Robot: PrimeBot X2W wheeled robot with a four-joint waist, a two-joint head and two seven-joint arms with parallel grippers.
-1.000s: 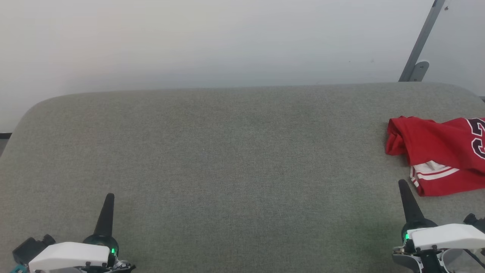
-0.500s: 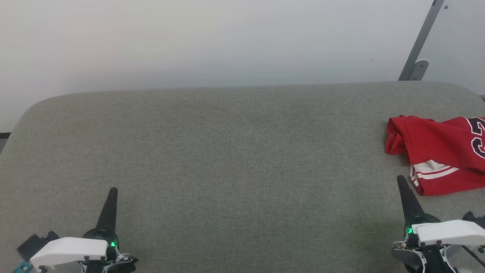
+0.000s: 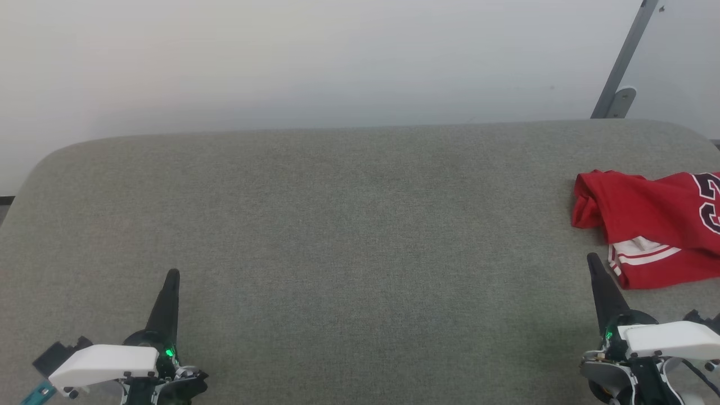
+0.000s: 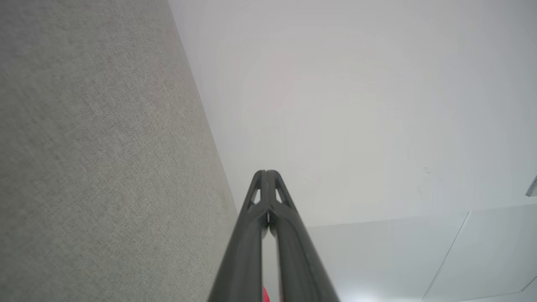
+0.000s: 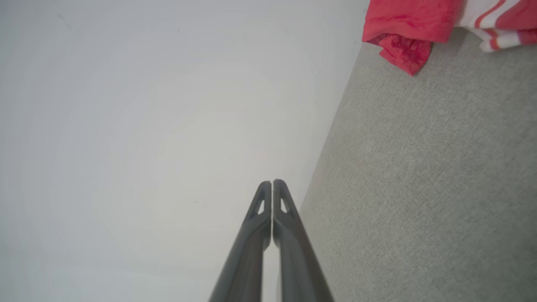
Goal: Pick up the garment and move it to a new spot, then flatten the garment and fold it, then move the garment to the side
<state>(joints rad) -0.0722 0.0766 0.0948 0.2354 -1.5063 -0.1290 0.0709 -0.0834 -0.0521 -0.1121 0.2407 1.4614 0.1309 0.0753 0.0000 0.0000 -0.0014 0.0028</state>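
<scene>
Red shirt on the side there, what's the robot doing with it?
Nothing holds it right now. The red shirt lies bunched at the right side of the grey padded surface. Both the left gripper and the right gripper are shut and empty near the front edge; the right one is close to the shirt, not touching.

I have the grey fabric-covered worktop directly ahead, with the pale wall behind it. The red jersey-style garment lies on the worktop's right side. Left claw: near left. Right claw: near right, before the garment, not touching. The slanted grey metal strut stands behind the far right corner.
</scene>
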